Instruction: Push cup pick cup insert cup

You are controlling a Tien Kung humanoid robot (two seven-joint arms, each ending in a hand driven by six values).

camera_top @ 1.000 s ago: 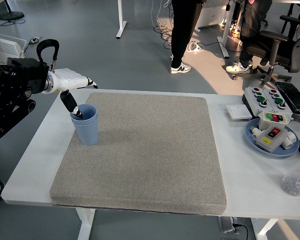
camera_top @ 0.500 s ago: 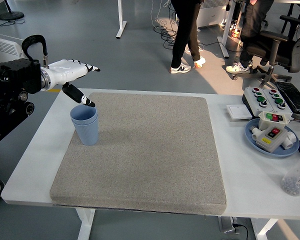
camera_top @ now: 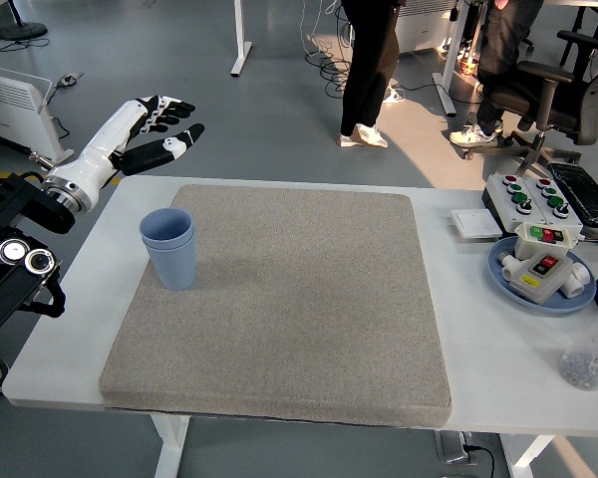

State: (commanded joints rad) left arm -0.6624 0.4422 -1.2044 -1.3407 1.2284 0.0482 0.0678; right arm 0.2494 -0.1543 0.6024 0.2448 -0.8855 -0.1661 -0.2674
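Note:
Two blue cups [camera_top: 169, 247] stand nested, one inside the other, upright on the left part of the grey mat [camera_top: 289, 299]. My left hand [camera_top: 157, 132] is white with black fingertips. It is raised above and behind the cups, beyond the table's far left corner, with its fingers spread and holding nothing. My right arm is out of view.
A blue plate [camera_top: 541, 279] with a button box, a control panel [camera_top: 538, 199] with coloured buttons and a clear bottle [camera_top: 588, 354] are at the table's right end. A person's legs [camera_top: 369, 70] are on the floor beyond the table, and an office chair [camera_top: 558, 90] stands at the far right.
My left hand has drawn its thumb out of the nested cups, risen and swung back with its fingers spread. The cups stay put. The person beyond the table has stepped.

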